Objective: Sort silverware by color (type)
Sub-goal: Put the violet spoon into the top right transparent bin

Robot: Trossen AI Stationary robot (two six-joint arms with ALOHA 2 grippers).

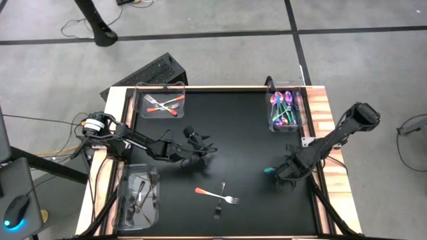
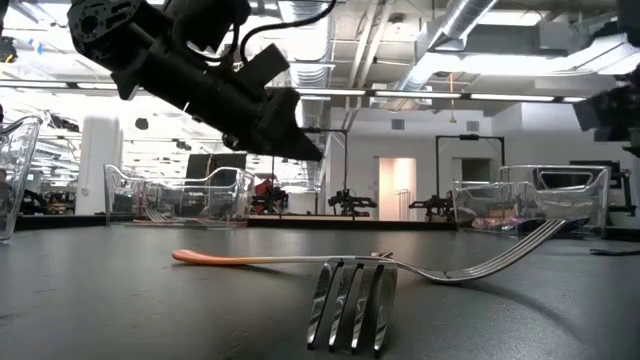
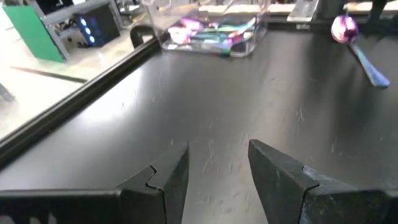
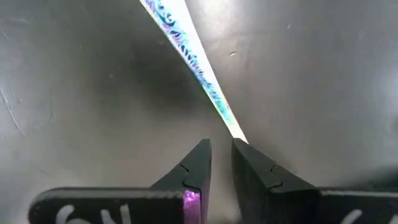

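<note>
Mid-pickup of iridescent spoon [image 4: 194,70] on mat at right: right gripper [image 1: 285,175] nipped on handle tip, next lift & carry to far-right bin [image 1: 298,119] w/ matching pieces; left gripper [image 3: 217,171] open, empty, mid-table; orange-handled fork [image 1: 217,195] near centre-front.

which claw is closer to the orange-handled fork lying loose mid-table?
Left. The left claw hangs just behind the orange-handled silver fork, toward the table's middle. The right claw sits farther off to its right, gripping an iridescent spoon.
</note>
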